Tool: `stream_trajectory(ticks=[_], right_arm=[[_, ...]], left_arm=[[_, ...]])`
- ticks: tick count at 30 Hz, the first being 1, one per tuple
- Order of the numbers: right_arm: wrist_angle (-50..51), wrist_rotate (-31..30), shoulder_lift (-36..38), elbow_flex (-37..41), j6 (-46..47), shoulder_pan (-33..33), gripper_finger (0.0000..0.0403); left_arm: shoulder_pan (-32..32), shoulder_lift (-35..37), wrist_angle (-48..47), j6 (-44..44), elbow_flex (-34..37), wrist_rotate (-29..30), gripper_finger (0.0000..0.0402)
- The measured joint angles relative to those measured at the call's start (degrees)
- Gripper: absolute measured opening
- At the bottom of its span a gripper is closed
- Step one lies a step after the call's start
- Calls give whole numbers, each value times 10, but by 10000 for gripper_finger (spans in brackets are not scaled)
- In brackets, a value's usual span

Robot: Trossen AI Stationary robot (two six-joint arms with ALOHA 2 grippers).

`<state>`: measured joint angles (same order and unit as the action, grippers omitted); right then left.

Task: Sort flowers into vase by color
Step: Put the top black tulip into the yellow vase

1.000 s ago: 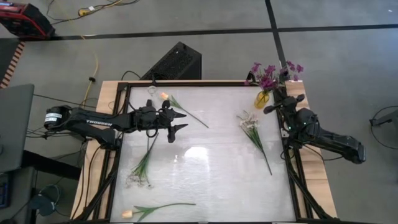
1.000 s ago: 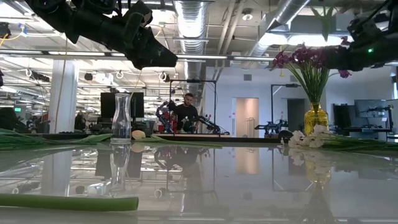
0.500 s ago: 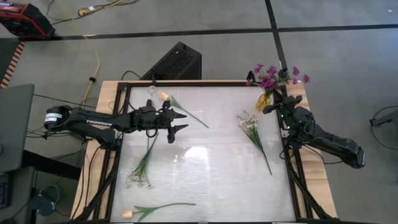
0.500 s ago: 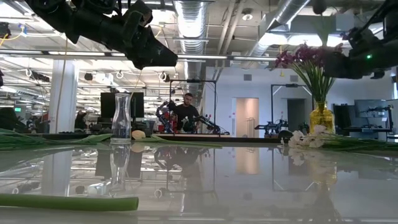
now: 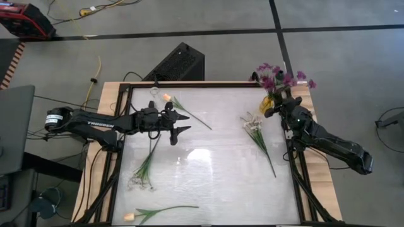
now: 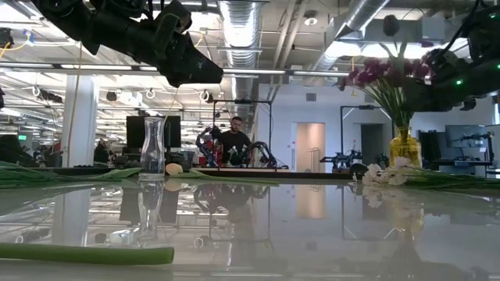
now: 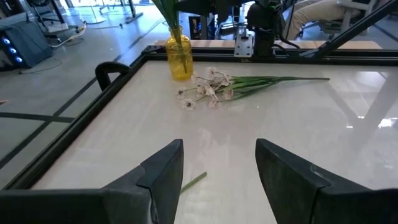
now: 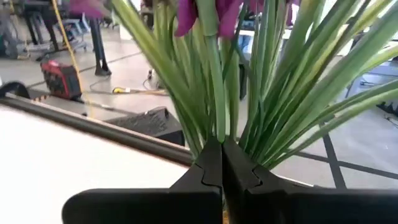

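We see the purple flowers (image 5: 278,78) standing in a yellow vase (image 5: 267,101) at the bench's far right corner, directly ahead of the right claw (image 5: 279,104). In the right wrist view that claw's two dark fingers (image 8: 211,168) are pressed together, holding nothing, with the stems of the bunch fanning up and out just beyond the fingertips. In the low view the yellow vase (image 6: 405,147) stands upright, its blossoms spreading above it beside the right arm.

Just to the bench-centre side of the right claw lies a spray of white flowers (image 5: 254,126), flat on the bench (image 5: 214,183), its stem running away toward the near edge. In the left wrist view the same white flowers (image 7: 211,92) lie just beside the yellow vase (image 7: 179,59).

The left claw (image 5: 181,123) hangs over the bench's left half, its fingers (image 7: 163,171) spread apart and grasping nothing. Beyond its tips lies a peach tulip (image 5: 168,97) near a clear glass vase (image 5: 154,91) at the far left corner. Below that claw, toward the near edge, a second white sprig (image 5: 142,173) rests on the bench, and another peach tulip (image 5: 130,216) lies by the near left corner.

A person (image 6: 233,144) sits in the room behind the bench.
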<state>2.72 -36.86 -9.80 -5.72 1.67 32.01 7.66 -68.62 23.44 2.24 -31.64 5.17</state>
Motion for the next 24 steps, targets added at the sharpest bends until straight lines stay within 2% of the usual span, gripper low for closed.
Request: stream_trajectory(ticks=[4, 9, 14, 20, 24], right_arm=[[0, 27, -20, 0, -4, 8, 28], [2, 32, -26, 0, -8, 8, 53], [47, 41, -26, -24, -7, 8, 93], [151, 52, -26, -85, 11, 7, 151], [151, 69, -27, -90, 33, 7, 185]], left_arm=[[0, 0, 0, 0, 0, 0, 190], [0, 0, -7, 1, 0, 0, 190], [0, 0, -9, 3, 0, -1, 190], [0, 0, -9, 7, 0, -1, 190], [0, 0, -8, 12, 0, -1, 190]])
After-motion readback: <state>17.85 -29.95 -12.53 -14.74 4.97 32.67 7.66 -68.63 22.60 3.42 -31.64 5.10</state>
